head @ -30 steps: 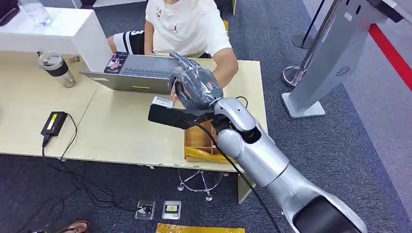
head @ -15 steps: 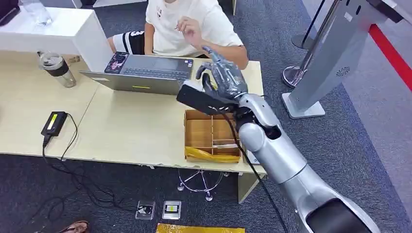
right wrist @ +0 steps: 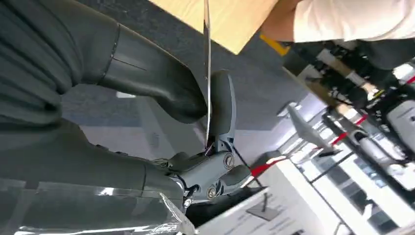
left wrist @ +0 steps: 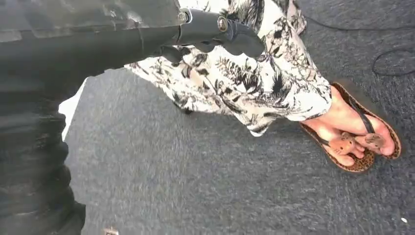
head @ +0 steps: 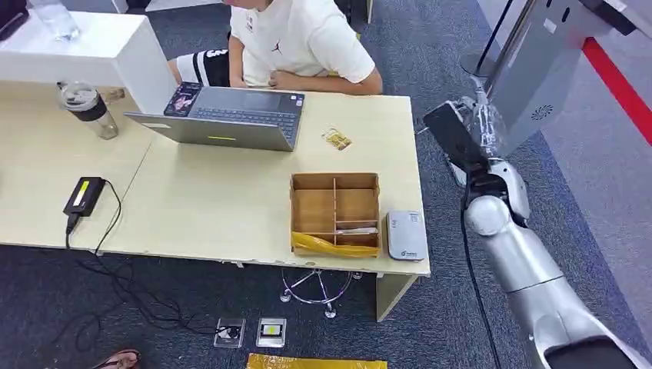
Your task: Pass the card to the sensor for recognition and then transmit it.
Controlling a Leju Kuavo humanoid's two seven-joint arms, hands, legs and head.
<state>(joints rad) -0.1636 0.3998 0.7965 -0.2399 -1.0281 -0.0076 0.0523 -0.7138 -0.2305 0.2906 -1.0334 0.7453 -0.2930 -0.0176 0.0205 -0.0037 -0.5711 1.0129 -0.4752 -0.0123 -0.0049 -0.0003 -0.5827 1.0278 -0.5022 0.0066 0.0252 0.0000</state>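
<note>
1. A thin, flat card (right wrist: pixel 206 73), seen edge-on as a pale sliver, is pinched between the thumb and a finger of the grey right hand (right wrist: pixel 195 112), beyond the tan wooden table (head: pixel 231 200) edge.
2. Its long axis runs across the fingertips.
3. The left hand (left wrist: pixel 215 34) is spread.

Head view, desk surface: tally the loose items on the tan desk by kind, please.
Laptop: 1
Lidded cup: 1
Black power adapter: 1
Wooden divided box: 1
Grey card sensor: 1
Small gold packet: 1
Dark phone-like item: 1
Total: 7
</note>
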